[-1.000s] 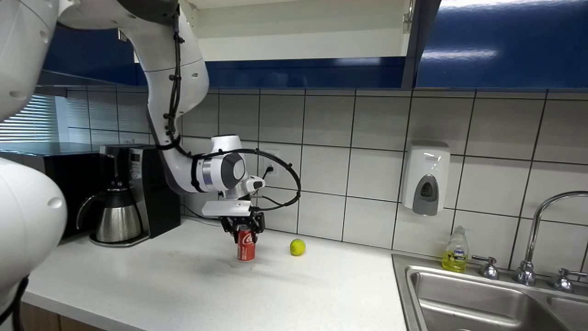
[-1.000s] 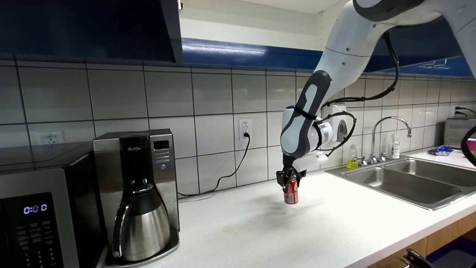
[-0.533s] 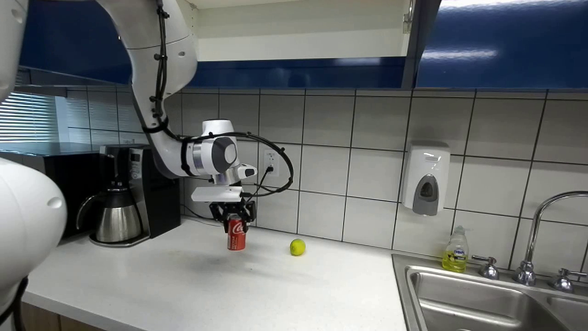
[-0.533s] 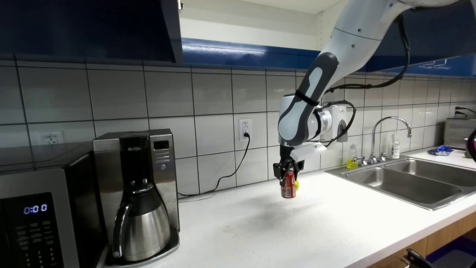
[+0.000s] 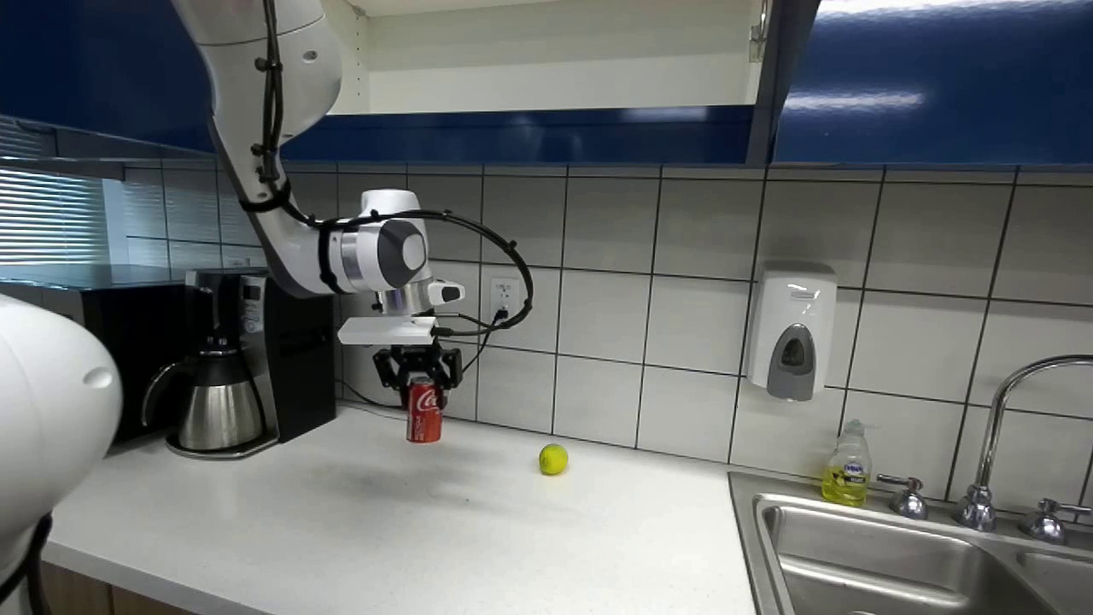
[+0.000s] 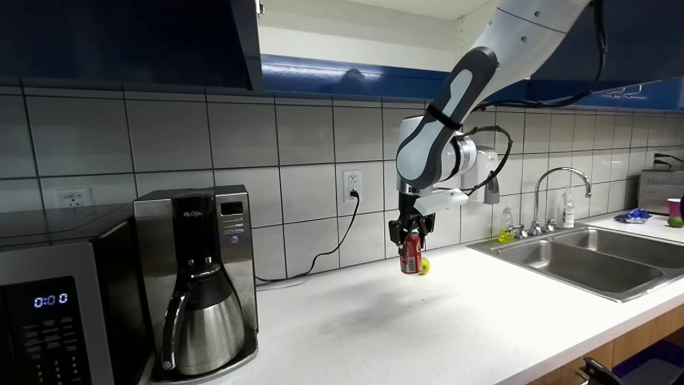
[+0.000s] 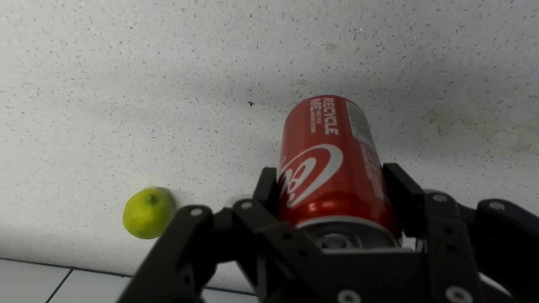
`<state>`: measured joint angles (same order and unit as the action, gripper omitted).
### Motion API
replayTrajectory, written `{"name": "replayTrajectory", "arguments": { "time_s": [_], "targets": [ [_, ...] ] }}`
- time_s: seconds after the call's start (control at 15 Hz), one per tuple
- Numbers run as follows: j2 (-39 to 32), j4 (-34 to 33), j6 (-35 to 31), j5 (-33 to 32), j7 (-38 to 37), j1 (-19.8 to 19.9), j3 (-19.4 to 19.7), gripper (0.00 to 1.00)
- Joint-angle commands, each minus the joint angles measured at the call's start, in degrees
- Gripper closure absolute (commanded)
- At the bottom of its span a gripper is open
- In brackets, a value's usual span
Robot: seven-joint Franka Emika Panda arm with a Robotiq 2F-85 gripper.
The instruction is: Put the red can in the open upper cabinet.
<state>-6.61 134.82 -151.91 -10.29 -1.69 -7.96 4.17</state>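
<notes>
My gripper (image 5: 424, 391) is shut on the red can (image 5: 424, 417) and holds it upright above the counter. The can hangs below the gripper (image 6: 411, 243) in both exterior views, with its shadow on the counter. In the wrist view the fingers (image 7: 329, 179) press both sides of the can (image 7: 326, 155) near its silvery top, which is partly hidden by the gripper. The open upper cabinet (image 5: 555, 81) is above and behind the gripper, with a pale interior and a dark blue lower front. It also shows in an exterior view (image 6: 358, 45).
A yellow-green ball (image 5: 553, 459) lies on the counter, partly behind the can in an exterior view (image 6: 426, 266). A coffee maker (image 6: 203, 310) and microwave (image 6: 53, 299) stand at one end. A sink (image 5: 760, 547), soap bottle (image 5: 847, 478) and wall dispenser (image 5: 792, 333) are at the other.
The gripper has lifted the can off the counter and kept rising. In an exterior view the can and arm have also shifted left. The ball has not moved.
</notes>
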Motion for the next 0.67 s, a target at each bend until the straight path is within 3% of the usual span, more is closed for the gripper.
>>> {"name": "replayTrajectory", "arguments": {
  "time_s": [0.0, 0.6],
  "targets": [
    [5.9, 1.5, 4.8, 0.9, 0.4, 1.9, -2.4, 0.6],
    [15.8, 2.7, 14.7, 1.4, 0.2, 1.8, -5.0, 0.6]
  ]
}}
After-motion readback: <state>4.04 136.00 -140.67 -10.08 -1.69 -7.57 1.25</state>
